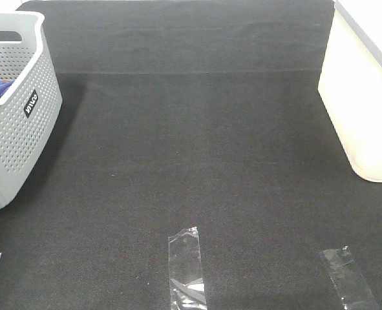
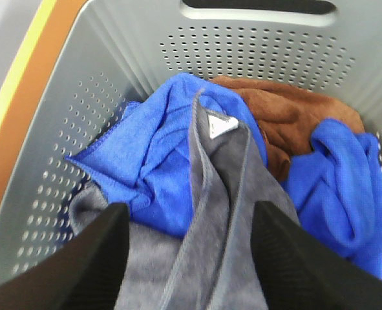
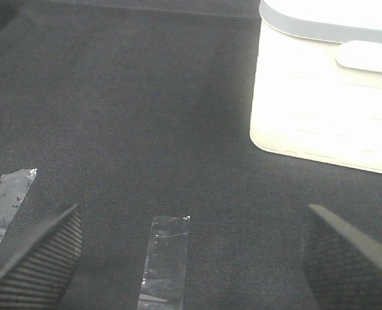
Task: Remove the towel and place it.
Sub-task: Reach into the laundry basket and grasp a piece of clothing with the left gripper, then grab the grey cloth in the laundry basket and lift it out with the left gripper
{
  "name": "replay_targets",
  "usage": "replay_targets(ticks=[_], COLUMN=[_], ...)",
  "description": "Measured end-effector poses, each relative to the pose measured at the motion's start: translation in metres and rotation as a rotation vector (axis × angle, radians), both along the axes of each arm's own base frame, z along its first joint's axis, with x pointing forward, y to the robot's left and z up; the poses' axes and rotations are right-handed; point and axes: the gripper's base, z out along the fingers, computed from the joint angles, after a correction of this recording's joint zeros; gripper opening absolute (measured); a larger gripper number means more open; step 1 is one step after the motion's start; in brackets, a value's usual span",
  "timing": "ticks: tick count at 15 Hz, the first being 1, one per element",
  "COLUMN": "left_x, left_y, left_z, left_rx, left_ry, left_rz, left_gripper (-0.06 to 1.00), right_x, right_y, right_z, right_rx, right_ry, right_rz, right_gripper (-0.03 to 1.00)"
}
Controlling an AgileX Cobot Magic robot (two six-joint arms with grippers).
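Note:
The grey-lavender towel (image 2: 216, 213) lies inside the grey perforated basket (image 2: 113, 58), draped over a bright blue cloth (image 2: 158, 148); a small white label shows at its top corner. My left gripper (image 2: 191, 258) hangs near the top of the basket, its two dark fingers (image 2: 106, 252) apart with a fold of the towel running between them. The right gripper (image 3: 191, 258) stands open over the black mat with nothing between its fingers. In the exterior high view the basket (image 1: 22, 129) shows, at the far left; neither gripper appears there.
A brown cloth (image 2: 287, 116) and more blue cloth lie at the basket's far side. A white bin (image 1: 365, 97) stands at the right edge of the black mat (image 1: 197, 161). Clear tape strips (image 1: 187, 268) (image 1: 349, 278) are stuck near the front.

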Motion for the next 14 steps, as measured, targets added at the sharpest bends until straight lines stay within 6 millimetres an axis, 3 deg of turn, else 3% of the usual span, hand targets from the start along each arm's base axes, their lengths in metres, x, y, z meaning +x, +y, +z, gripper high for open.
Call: replay_targets(ticks=[2, 4, 5, 9, 14], left_x=[0.007, 0.032, 0.04, 0.073, 0.085], left_y=[0.01, 0.037, 0.041, 0.049, 0.051], left_z=[-0.002, -0.015, -0.022, -0.049, -0.071], left_rx=[-0.041, -0.154, -0.172, -0.186, -0.216], left_ry=[0.007, 0.018, 0.035, 0.099, 0.129], left_rz=[0.013, 0.049, 0.053, 0.039, 0.038], left_gripper=[0.55, 0.55, 0.55, 0.55, 0.55], right_x=[0.0, 0.0, 0.0, 0.0, 0.0], right_y=[0.0, 0.0, 0.0, 0.0, 0.0], right_z=[0.0, 0.001, 0.001, 0.001, 0.001], right_rx=[0.0, 0.001, 0.001, 0.001, 0.001], right_ry=[0.0, -0.007, -0.007, -0.007, -0.007], right_rz=[0.0, -0.001, -0.001, -0.001, -0.001], right_gripper=[0.85, 0.85, 0.85, 0.85, 0.85])
